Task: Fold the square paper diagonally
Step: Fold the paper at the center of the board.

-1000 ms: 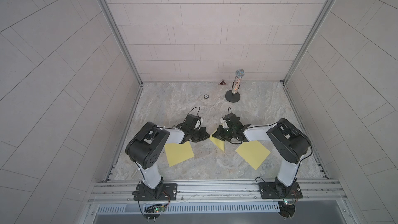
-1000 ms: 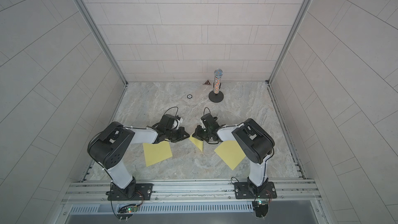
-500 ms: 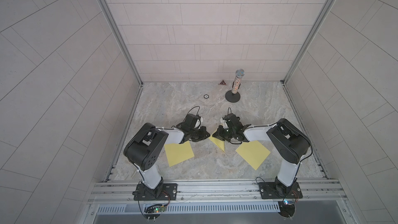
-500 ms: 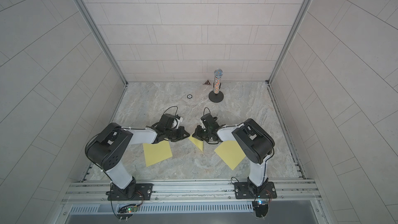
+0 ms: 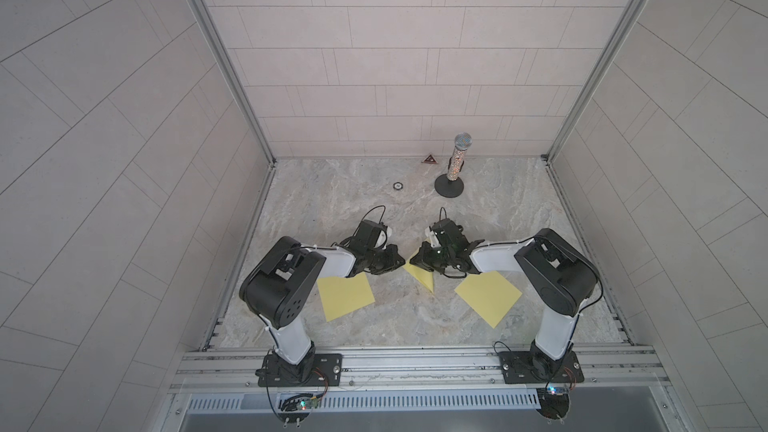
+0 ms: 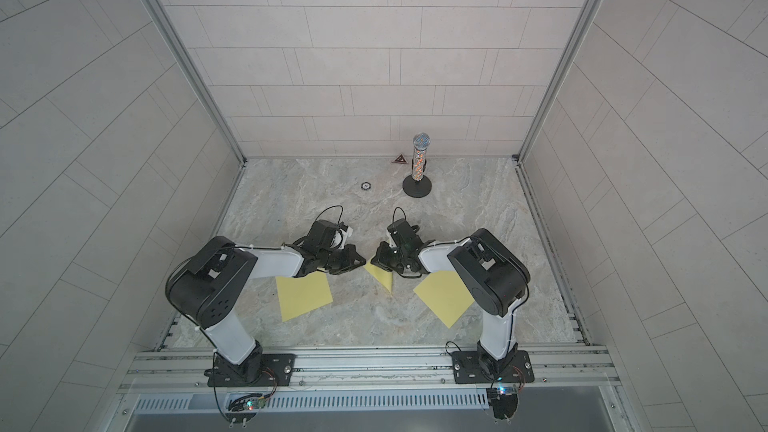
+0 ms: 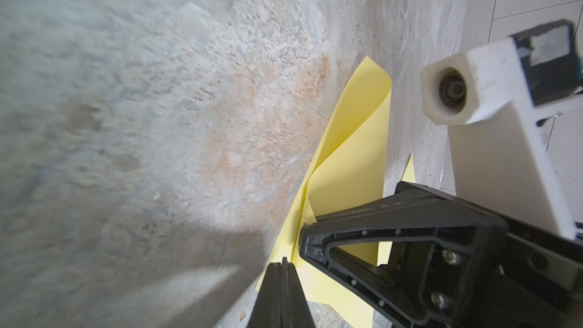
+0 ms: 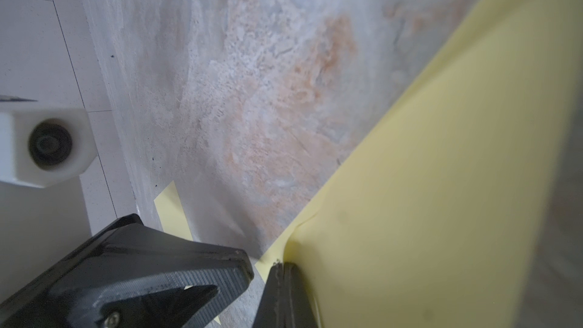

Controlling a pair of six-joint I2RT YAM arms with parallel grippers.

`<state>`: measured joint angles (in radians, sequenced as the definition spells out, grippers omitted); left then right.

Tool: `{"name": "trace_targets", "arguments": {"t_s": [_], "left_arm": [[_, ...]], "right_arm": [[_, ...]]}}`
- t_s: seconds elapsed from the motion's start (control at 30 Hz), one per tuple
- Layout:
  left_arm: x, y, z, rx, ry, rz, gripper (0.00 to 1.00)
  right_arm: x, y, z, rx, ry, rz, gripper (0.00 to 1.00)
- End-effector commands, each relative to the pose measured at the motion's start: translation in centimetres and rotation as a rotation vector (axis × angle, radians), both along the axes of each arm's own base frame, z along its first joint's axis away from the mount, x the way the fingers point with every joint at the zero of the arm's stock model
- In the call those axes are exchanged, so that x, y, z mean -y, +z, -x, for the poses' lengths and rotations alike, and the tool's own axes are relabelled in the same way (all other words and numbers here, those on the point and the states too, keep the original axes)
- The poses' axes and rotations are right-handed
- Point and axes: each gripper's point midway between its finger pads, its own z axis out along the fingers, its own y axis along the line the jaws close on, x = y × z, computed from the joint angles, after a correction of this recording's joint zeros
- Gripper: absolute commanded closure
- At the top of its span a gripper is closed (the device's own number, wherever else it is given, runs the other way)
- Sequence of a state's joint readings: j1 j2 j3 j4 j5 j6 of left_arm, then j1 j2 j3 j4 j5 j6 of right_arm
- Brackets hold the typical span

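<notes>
Yellow and flat, a spare sheet (image 5: 345, 297) lies behind the left pincer (image 5: 397, 261), whose jaws are together, tips at the edge of the square paper (image 5: 424, 278) just ahead on the bench (image 5: 332, 201). Facing it, the right pincer (image 5: 417, 261), also closed, sits over that paper, with a second spare sheet (image 5: 488, 297) behind it. The paper is doubled into a rough triangle, yet its flap (image 7: 362, 115) curls up loose: folded over, I judge, with the crease left to press flat.

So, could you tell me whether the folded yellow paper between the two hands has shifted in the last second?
No. The folded paper sits just where it did, measured against the microphone stand behind it.
</notes>
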<state>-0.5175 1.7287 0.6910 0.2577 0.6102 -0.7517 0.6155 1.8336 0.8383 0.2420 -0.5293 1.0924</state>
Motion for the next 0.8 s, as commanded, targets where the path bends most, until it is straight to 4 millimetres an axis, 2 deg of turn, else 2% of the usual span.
{"name": "trace_targets", "arguments": {"t_s": [0.0,0.4,0.77], "left_arm": [[0.1,-0.8,0.7,-0.022,-0.016,-0.002,1.00],[-0.8,-2.1,1.2,-0.045,-0.008,-0.058,1.00],[-1.8,-3.4,2.0,-0.064,-0.024,-0.123,1.00]], "right_arm": [[1.3,-2.0,1.5,-0.056,-0.007,0.081,1.00],[1.2,-1.8,1.5,-0.051,-0.007,0.077,1.00],[0.1,0.7,1.1,0.009,0.032,0.041,1.00]]}}
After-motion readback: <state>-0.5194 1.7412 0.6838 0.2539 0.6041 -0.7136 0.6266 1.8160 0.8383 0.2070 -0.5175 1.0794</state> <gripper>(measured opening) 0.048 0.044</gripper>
